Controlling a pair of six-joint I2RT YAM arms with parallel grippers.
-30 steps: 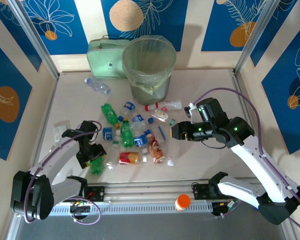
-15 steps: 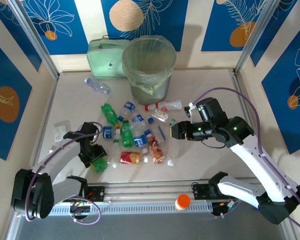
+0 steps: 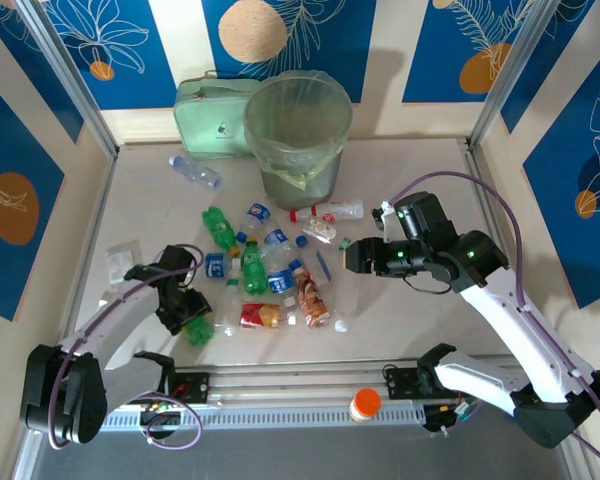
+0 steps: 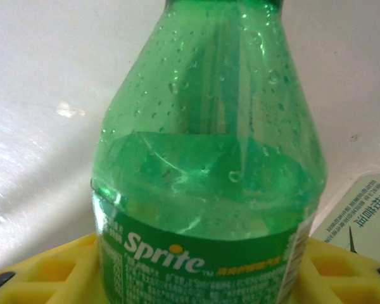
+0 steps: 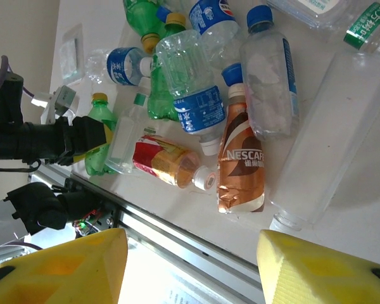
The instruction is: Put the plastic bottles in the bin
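green bottles [image 3: 252,270], three; one bin [image 3: 300,182]

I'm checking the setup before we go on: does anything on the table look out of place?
An orange-capped jar sits on the metal rail between the arm bases, apart from the pile of bottles. One clear bottle lies alone near the green case, far from that pile.

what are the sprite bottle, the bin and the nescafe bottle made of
Sprite bottle: see-through green plastic, glossy, droplets visible inside. Bin: translucent grey-green, probably plastic; its liner looks like thin pale green film, crinkled over the rim. Nescafe bottle: likely plastic under a shiny brown printed sleeve.
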